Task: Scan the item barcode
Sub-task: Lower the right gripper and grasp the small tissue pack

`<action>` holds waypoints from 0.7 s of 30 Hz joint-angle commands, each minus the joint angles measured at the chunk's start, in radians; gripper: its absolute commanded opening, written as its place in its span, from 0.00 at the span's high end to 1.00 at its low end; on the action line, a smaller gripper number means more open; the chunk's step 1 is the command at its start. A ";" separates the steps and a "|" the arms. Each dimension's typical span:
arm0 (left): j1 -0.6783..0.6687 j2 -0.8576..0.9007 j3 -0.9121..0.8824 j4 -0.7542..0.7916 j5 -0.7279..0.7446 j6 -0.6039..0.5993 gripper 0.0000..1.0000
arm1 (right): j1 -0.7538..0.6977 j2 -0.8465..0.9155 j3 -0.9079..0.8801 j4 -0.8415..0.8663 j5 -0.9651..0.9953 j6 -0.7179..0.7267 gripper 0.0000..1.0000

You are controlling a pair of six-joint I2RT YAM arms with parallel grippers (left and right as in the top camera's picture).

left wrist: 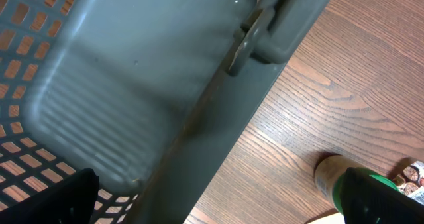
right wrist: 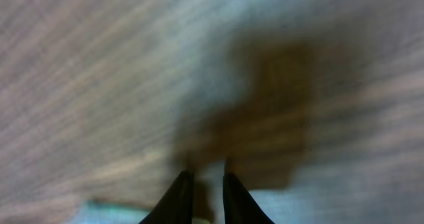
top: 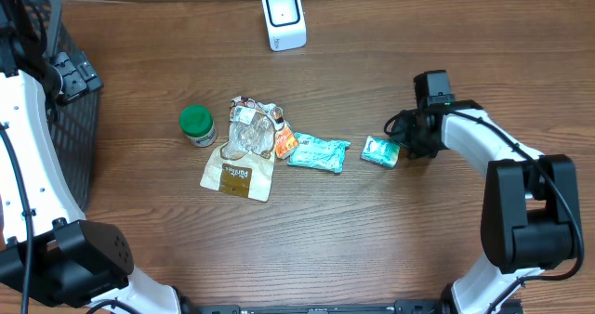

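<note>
Teal packet [top: 379,151], the smaller of two, was seen in the right half of the worktop [top: 372,249], about midway between the near and far edges. Its right end was met by the right gripper [right wrist: 207,177]. In the wrist view the fingers stood nearly together, with nothing pinched between them. That view was blurred, so whether the packet was lifted off the wood could not be told.

A dark mesh basket [top: 70,156] was set along the left edge of the worktop. The left gripper [left wrist: 222,196] was held over the basket's rim near the far left corner, its fingers spread wide and nothing between them.

A flat brown paper bag [top: 238,173] was laid left of the worktop's middle. A crumpled clear wrapper [top: 253,128] was laid across the bag's far end, touching it. The larger teal packet [top: 319,152] was placed just right of the bag, near the smaller packet but apart from it.

A white scanner [top: 284,17] was stood close to the far edge, roughly at its middle, well apart from everything else.

A small jar with a green lid [top: 196,124] was stood upright just left of the clear wrapper. A small orange sachet [top: 284,145] was wedged between the clear wrapper and the larger teal packet, touching both.
</note>
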 commanded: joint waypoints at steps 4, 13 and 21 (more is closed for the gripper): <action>-0.001 0.010 -0.003 0.000 -0.002 0.016 0.00 | 0.000 -0.016 0.028 -0.067 -0.364 -0.264 0.73; -0.001 0.010 -0.003 0.000 -0.002 0.016 0.00 | -0.036 -0.019 0.043 -0.153 -0.388 -0.358 0.69; -0.001 0.010 -0.003 0.001 -0.002 0.016 0.00 | -0.106 -0.029 0.062 -0.267 -0.578 -0.565 0.53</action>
